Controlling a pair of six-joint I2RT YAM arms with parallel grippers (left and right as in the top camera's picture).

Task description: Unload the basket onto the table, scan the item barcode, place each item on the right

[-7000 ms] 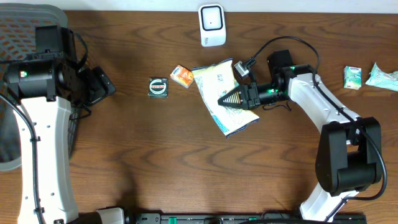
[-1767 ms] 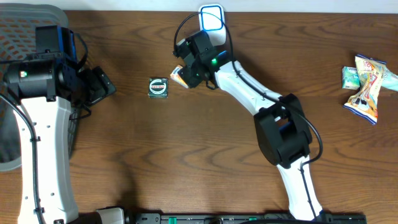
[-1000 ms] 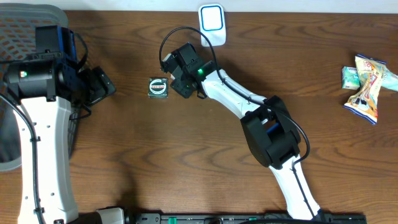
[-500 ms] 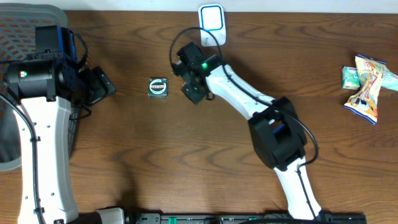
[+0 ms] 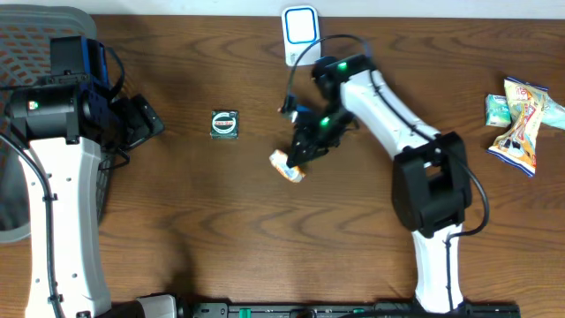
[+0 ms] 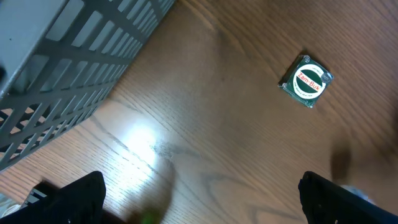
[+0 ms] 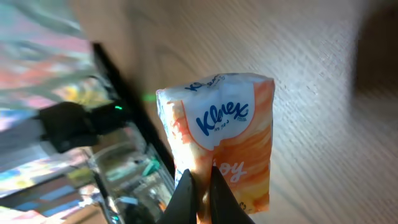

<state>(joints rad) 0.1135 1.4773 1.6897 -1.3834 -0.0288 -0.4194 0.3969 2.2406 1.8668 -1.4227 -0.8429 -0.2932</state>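
Note:
An orange and white Kleenex tissue pack (image 5: 286, 166) hangs above the table's middle, pinched by its lower edge in my right gripper (image 5: 301, 152), which is shut on it. In the right wrist view the pack (image 7: 225, 140) stands above the two black fingertips (image 7: 185, 194), printed front toward the camera; no barcode shows. The white scanner (image 5: 300, 32) with its blue-lit face stands at the back edge, behind the right arm. My left gripper (image 5: 142, 121) waits open at the left, with bare wood between its fingers (image 6: 79, 194).
A square green box (image 5: 225, 124) lies left of the pack and also shows in the left wrist view (image 6: 305, 81). A grey mesh basket (image 6: 56, 68) sits at the far left. Snack and tissue packets (image 5: 519, 119) lie at the right edge.
My right gripper closed on the tissue pack near the box, lifted it and swung it right and toward the table's front. The left arm has not moved.

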